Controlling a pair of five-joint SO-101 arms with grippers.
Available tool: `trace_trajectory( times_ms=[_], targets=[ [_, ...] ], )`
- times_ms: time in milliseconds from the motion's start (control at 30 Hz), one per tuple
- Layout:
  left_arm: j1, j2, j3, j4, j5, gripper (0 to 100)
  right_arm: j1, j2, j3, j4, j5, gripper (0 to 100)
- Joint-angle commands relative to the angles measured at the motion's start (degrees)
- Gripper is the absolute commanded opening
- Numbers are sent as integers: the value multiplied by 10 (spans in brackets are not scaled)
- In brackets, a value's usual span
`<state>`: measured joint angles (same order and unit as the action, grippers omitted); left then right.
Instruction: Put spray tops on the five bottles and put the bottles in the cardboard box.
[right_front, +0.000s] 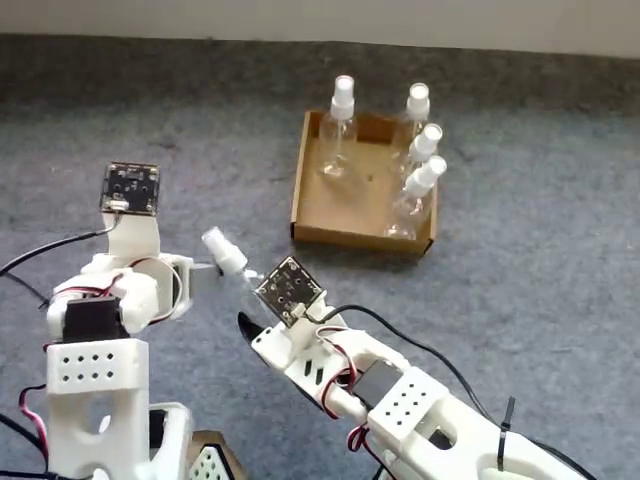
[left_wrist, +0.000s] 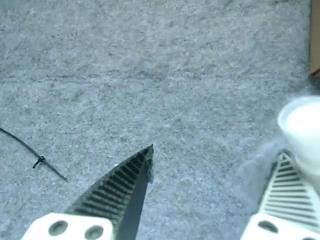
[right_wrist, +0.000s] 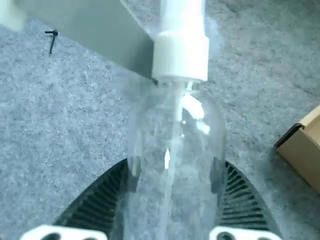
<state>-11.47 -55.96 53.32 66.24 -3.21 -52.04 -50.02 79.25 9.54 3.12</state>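
On your left, the left gripper stands open over the nubby grey carpet. Its ribbed black finger and ribbed white finger are well apart, with nothing between them.

Just right of it, the right gripper is clamped on the clear, round-shouldered bottle. The white plastic spray top sits on the bottle's neck, points toward the left arm and is near that gripper's white finger.

Farther right and farther away sits the shallow cardboard box, smooth and brown. It holds four upright capped bottles, one on its left side and three along its right.

The high view gives you the box's contents, while each wrist view catches a corner of the cardboard. The left wrist view picks out a thin black cable tie lying on the carpet. The right wrist view lets you see both ribbed pads pressed against the glassy bottle wall.
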Motion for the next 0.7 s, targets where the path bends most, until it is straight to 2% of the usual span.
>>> trace_trajectory(
  times_ms=[0,367,533,667],
  targets=[
    [47,-6,-3,19,-4,343,-9,-1,-42,-11,8,195],
    [62,-6,10,20,-4,341,-7,-4,-43,-15,9,194],
    [62,-7,8,20,-4,341,-7,-5,-42,-40,9,118],
    [62,-7,-12,25,-4,341,-8,-5,-38,-75,9,110]
  ],
)
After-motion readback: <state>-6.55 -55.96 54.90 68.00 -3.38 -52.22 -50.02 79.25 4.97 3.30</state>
